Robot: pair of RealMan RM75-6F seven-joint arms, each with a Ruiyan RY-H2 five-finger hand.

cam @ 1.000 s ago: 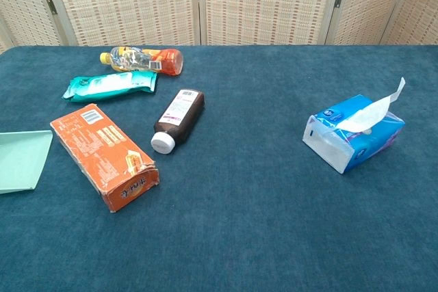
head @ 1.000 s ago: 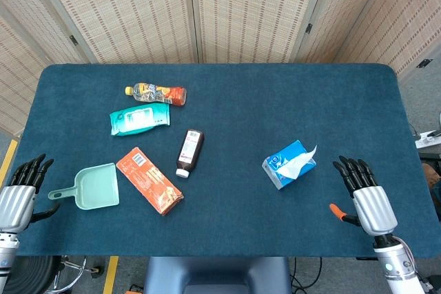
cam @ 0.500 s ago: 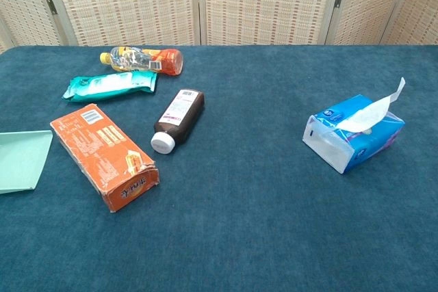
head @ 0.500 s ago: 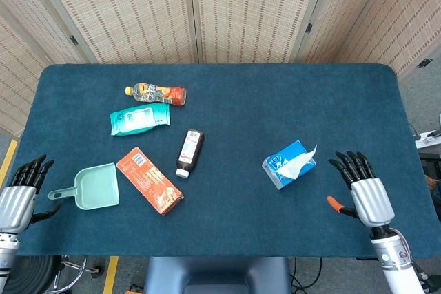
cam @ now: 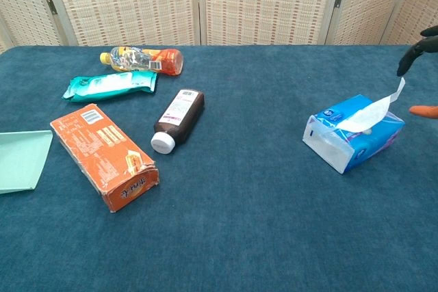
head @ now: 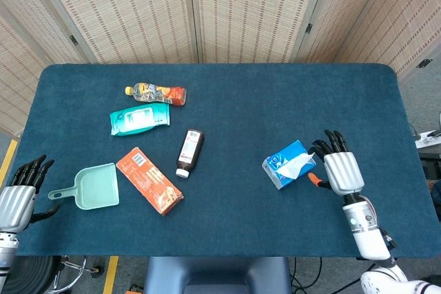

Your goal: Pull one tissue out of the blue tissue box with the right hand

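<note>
The blue tissue box [head: 289,164] [cam: 354,135] lies on the table right of centre, with a white tissue [head: 301,161] [cam: 375,109] sticking up out of its top. My right hand [head: 339,167] hovers just right of the box, fingers spread and holding nothing; its dark fingertips [cam: 416,50] show at the right edge of the chest view, above and beside the tissue's tip. My left hand [head: 19,195] hangs off the table's left front corner, fingers apart and empty.
On the left half lie an orange drink bottle [head: 156,93], a teal wipes pack [head: 139,119], a brown bottle [head: 189,152], an orange carton [head: 149,180] and a green dustpan [head: 91,187]. Woven screens stand behind the table.
My right hand has moved left and forward from the table's right front edge to just beside the tissue box. The left hand and the objects have stayed put.
</note>
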